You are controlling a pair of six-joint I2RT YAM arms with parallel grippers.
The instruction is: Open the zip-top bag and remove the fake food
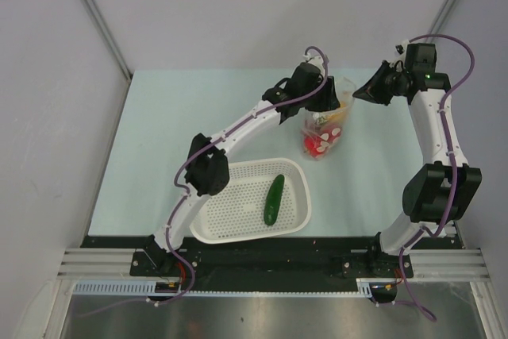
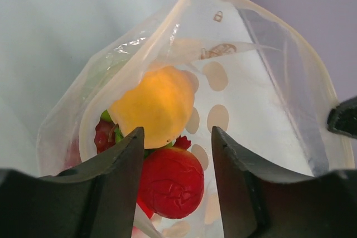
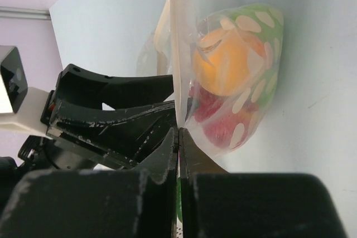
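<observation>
A: Quick, where's the bag?
B: The zip-top bag [image 1: 324, 126] stands on the tabletop [image 1: 159, 140], just past the far right corner of the white perforated basket [image 1: 230, 216]. Its mouth is up and spread open, between the two arms.

A: Left pincer?
B: The left pincer [image 2: 175, 157] points down into the bag's mouth with its jaws roughly half apart, gripping nothing. In the left wrist view the red fruit [image 2: 173, 182] sits between the fingers and lower down. Can't tell if they touch it.

A: Right pincer?
B: The right pincer [image 3: 178, 137] is fully closed, pinching the bag's edge. The film runs straight into the seam between the jaws. It holds the bag's right side from the side.

A: Fake food?
B: Most of the fake food is inside the bag. The orange fruit [image 2: 153, 107] is on top, the red fruit is under it, and a green piece [image 3: 248, 12] presses against the spotted wall. More red shows lower down, but I can't separate the pieces.

A: Anything outside the bag?
B: One dark green cucumber [image 1: 274, 198] lies in the right half of the basket, apart from both pincers.
</observation>
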